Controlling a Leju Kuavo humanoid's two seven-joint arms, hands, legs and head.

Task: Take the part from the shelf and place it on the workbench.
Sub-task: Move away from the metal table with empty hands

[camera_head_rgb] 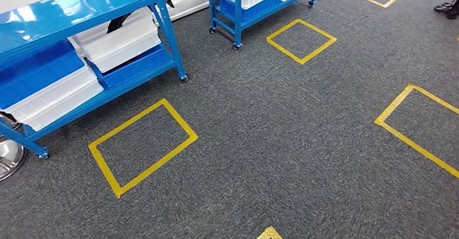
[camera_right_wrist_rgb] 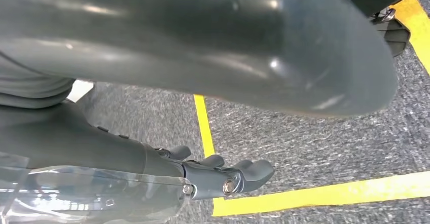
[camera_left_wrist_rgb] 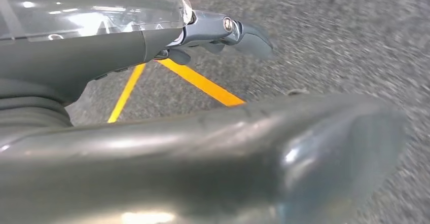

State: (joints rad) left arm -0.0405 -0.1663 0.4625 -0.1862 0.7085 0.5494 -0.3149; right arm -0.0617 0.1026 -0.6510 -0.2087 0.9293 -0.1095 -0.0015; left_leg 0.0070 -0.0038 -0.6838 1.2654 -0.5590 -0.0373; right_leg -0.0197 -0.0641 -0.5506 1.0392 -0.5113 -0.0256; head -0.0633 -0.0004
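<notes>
Both my left hand (camera_left_wrist_rgb: 223,36) and right hand (camera_right_wrist_rgb: 223,176) hung empty, fingers loosely apart (over grey carpet). Misjudging my approach risked bumping the blue metal shelf rack (camera_head_rgb: 162,20) holding white plastic bins (camera_head_rgb: 116,39).

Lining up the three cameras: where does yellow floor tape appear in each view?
Head view: yellow tape square on grey carpet, beside the blue shelf.
Left wrist view: tape corner beyond the left hand.
Right wrist view: tape corner beyond the right hand.
Shared landmark: the carpet.

A blue metal shelf (camera_head_rgb: 162,20) on castors stands on grey carpet, its lower tiers loaded with white and blue bins (camera_head_rgb: 116,41).
</notes>
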